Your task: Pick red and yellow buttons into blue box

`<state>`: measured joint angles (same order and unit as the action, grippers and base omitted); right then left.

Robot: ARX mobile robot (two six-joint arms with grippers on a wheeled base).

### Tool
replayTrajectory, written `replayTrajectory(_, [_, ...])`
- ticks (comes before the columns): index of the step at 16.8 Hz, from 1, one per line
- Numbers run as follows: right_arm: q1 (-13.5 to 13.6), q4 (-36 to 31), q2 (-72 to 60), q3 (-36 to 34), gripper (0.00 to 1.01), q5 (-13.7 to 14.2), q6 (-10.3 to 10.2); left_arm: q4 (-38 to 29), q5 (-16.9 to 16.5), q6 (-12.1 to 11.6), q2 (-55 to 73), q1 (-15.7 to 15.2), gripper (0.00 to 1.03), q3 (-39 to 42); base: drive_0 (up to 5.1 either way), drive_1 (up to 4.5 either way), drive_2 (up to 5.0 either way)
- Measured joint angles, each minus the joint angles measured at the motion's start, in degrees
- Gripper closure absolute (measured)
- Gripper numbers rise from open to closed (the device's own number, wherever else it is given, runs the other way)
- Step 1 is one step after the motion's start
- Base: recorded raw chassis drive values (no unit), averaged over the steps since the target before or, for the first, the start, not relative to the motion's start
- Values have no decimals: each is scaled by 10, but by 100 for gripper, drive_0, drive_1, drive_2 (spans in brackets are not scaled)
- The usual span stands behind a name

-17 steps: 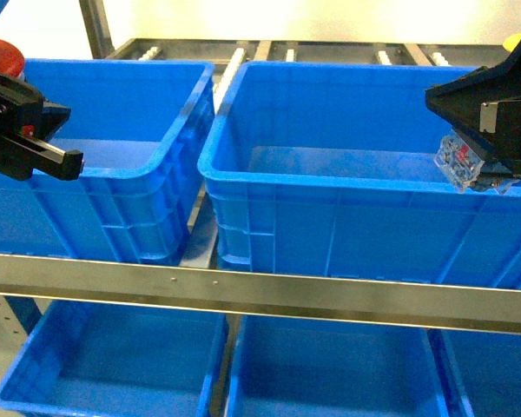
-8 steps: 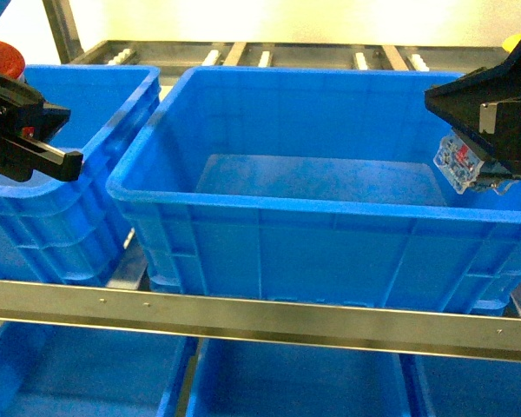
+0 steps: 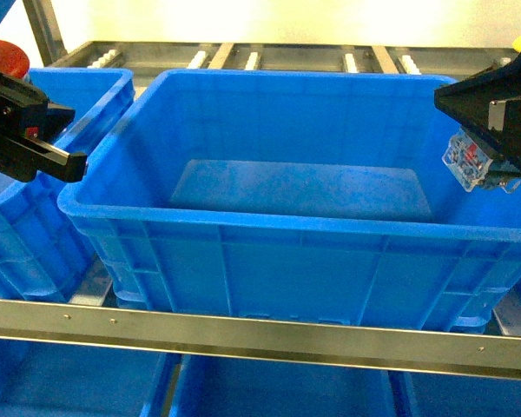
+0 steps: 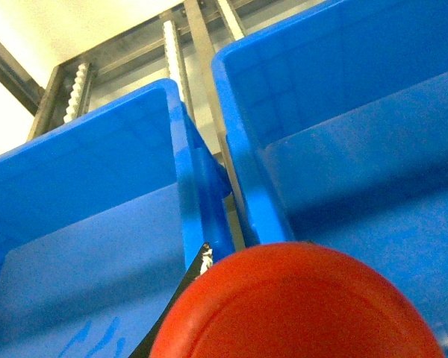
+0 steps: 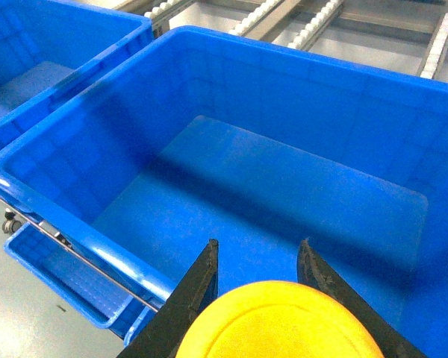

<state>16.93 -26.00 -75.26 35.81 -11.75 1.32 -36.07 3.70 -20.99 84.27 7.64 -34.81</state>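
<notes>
Now, right fingers [image 5: 257, 280] clamping yellow button [image 5: 284, 321] above blue box [image 3: 243, 217], left fingers [image 3: 56, 161] gripping red button [image 4: 299, 306].

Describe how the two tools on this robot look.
Both are matte black and angular. The left tool is a blocky housing with screw heads, a small red mark and a straight bar-like finger. The right tool is a black wedge-shaped shell; its fingers are flat black blades.

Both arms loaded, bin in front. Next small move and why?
Probably open the right gripper and drop the yellow button. The right wrist view looks past it onto the bare floor of the blue box, so it seems already inside the rim. The left gripper, holding the red button, sits over the left rim between the two bins and would need to shift inward first.
</notes>
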Motion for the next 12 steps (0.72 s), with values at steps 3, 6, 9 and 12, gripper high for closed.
replayTrajectory(3, [3, 1, -1, 0, 72, -7, 2, 0, 3, 0, 0, -3, 78, 0, 0, 0, 0])
replayTrajectory(6, [12, -6, -61, 34, 72, -57, -4, 0, 1, 0, 0, -2, 78, 0, 0, 0, 0])
replayTrajectory(9, [41, -5, -143, 108, 72, -104, -9, 0, 2, 0, 0, -2, 78, 0, 0, 0, 0])
replayTrajectory(12, [42, -4, -238, 198, 72, -116, 17, 0, 1, 0, 0, -2, 78, 0, 0, 0, 0])
